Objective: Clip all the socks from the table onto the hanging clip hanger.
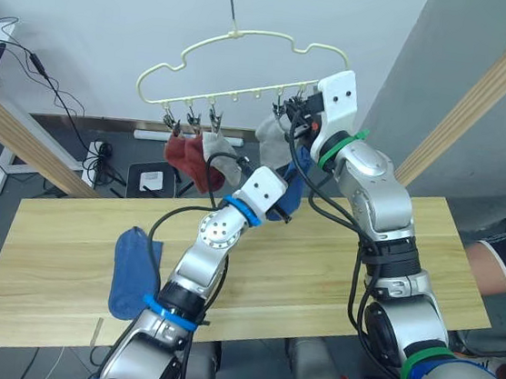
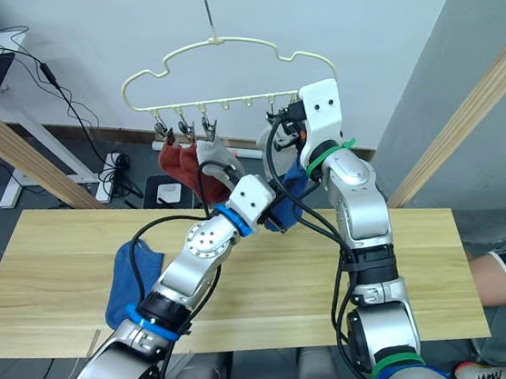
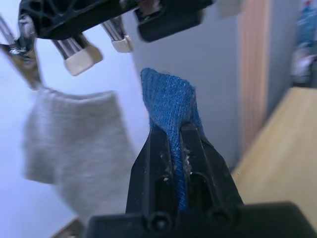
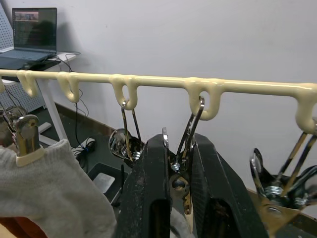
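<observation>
The pale yellow clip hanger (image 1: 252, 38) hangs above the table (image 1: 334, 281). Two rust red socks (image 1: 186, 156) and a light grey sock (image 1: 214, 146) hang from its left clips. Another grey sock (image 1: 273, 137) hangs further right. My left gripper (image 3: 171, 131) is shut on a blue sock (image 3: 168, 99), held up just under the clips beside that grey sock (image 3: 74, 139). My right gripper (image 4: 178, 144) is shut on a metal clip (image 4: 190, 129) under the hanger bar (image 4: 247, 88). A second blue sock (image 1: 134, 272) lies on the table's left part.
Square-edged wooden beams slant up at the right (image 1: 483, 97) and at the left (image 1: 21, 140). A person's leg (image 1: 491, 267) is at the table's right end. Cables and a power strip (image 1: 97, 153) lie on the floor behind. A laptop (image 4: 32, 34) stands far back.
</observation>
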`<state>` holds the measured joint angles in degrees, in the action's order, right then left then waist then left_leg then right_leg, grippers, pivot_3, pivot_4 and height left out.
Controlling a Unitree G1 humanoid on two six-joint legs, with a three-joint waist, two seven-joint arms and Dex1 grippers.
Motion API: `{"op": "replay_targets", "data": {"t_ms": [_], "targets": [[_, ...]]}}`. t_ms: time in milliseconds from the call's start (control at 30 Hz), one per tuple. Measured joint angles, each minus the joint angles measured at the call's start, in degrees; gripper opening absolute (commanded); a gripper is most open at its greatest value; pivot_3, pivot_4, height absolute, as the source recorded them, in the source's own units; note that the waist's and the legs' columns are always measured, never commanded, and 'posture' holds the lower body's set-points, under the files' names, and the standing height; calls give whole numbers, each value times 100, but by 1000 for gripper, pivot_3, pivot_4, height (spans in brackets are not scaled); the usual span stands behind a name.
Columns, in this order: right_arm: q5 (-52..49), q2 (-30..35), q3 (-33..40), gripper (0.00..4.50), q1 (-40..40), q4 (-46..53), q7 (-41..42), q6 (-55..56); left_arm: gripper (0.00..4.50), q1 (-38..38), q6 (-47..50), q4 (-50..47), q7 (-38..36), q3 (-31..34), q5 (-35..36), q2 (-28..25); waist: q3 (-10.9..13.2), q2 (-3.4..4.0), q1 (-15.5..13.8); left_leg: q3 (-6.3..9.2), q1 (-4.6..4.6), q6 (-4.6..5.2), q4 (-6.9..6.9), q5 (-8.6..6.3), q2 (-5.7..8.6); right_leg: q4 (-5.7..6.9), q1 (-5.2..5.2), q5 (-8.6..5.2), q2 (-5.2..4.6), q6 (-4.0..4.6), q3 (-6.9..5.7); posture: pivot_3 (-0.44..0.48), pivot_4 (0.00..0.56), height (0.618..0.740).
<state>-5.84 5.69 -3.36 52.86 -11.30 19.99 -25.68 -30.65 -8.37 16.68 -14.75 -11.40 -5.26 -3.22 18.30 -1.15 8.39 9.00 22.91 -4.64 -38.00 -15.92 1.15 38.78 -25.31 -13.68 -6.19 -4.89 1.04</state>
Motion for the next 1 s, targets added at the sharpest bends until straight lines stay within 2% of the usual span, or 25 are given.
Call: {"op": "replay_targets", "data": {"t_ms": [233, 500, 1000], "targets": [[0, -11, 1, 193, 0, 41, -9, -64, 0, -190, -317, 520, 643, 16, -343, 195, 0, -1, -5, 1, 2, 0, 2, 0, 0, -6, 0, 0, 0, 0, -1, -209, 320, 740], [0, -12, 0, 193, 0, 42, -8, -105, 0, -445, -330, 628, 965, 121, -386, 261, 0, -1, -4, 2, 2, 0, 1, 0, 1, -6, 0, 0, 0, -1, -1, -209, 320, 740], [1, -12, -4, 193, -2, 42, -8, -116, 0, -658, -59, 575, 1058, 237, -295, 618, 1, -1, -3, 1, 3, 0, 3, 0, 1, -11, 0, 0, 0, -1, -1, -209, 316, 740]]}}
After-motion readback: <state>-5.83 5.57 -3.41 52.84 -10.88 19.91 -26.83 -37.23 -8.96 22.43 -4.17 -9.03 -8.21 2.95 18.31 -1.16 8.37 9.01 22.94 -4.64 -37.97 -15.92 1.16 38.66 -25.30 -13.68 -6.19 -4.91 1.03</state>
